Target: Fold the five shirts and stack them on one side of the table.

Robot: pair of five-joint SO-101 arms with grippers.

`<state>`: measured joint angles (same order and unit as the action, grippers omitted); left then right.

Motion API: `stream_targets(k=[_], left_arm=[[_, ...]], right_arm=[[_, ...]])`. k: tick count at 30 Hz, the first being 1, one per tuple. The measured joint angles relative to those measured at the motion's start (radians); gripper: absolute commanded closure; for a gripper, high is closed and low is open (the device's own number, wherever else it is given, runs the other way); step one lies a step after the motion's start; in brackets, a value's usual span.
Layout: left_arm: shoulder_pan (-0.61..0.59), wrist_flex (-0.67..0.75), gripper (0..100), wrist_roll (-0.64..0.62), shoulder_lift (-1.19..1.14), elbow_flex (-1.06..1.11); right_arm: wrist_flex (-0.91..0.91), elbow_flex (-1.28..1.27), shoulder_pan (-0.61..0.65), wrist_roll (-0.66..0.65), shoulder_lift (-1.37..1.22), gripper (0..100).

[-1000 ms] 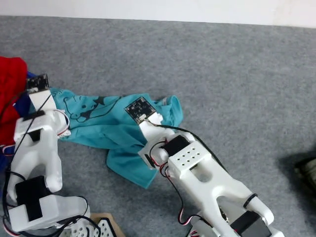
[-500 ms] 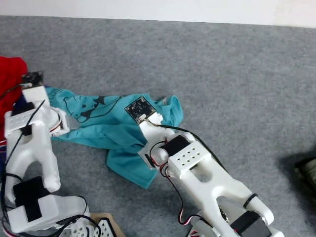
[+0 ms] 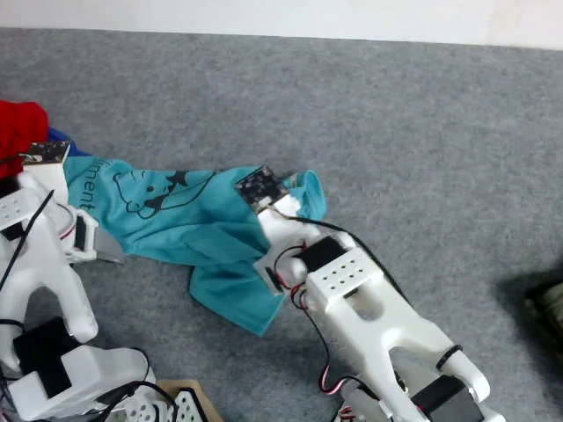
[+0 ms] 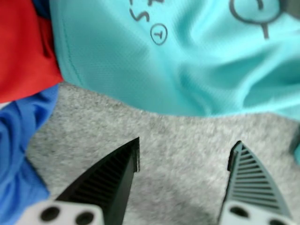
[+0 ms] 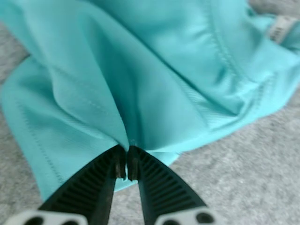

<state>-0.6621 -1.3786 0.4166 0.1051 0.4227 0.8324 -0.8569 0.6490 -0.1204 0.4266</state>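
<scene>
A teal shirt (image 3: 176, 224) with a dark cartoon print lies crumpled on the grey table, left of centre. In the right wrist view my right gripper (image 5: 126, 163) is shut on a raised fold of the teal shirt (image 5: 140, 79). The right arm (image 3: 343, 281) stands over the shirt's right part. My left gripper (image 4: 185, 149) is open over bare grey surface just short of the teal shirt's (image 4: 178, 61) printed hem, holding nothing. The left arm (image 3: 35, 237) stands at the shirt's left end. A red shirt (image 3: 19, 127) and a blue one (image 4: 18, 140) lie bunched at the far left.
The grey table (image 3: 422, 132) stretches open to the back and right. A dark object (image 3: 547, 303) pokes in at the right edge. A tan board (image 3: 192, 397) lies by the left arm's base at the front.
The left arm has drawn back toward the front, uncovering the teal shirt's left edge and its print. The right arm has shifted slightly right with the fold still pinched.
</scene>
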Motion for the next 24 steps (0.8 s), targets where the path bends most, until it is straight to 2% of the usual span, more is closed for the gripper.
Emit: stream_targets(k=[10,14,19,24], left_arm=[[-0.058,-0.020,69,0.043,0.000,-0.101],[-0.058,0.048,69,0.035,0.000,-0.101],[-0.049,0.201,69,-0.112,0.000,-0.032],[0.032,0.382,69,-0.250,0.000,0.137]], right_arm=[[0.000,0.000,-0.127,0.000,0.000,99.2],[0.000,0.026,-0.157,0.000,0.000,99.2],[0.043,0.078,-0.158,0.000,0.000,99.2],[0.120,0.180,-0.101,0.000,0.000,99.2]])
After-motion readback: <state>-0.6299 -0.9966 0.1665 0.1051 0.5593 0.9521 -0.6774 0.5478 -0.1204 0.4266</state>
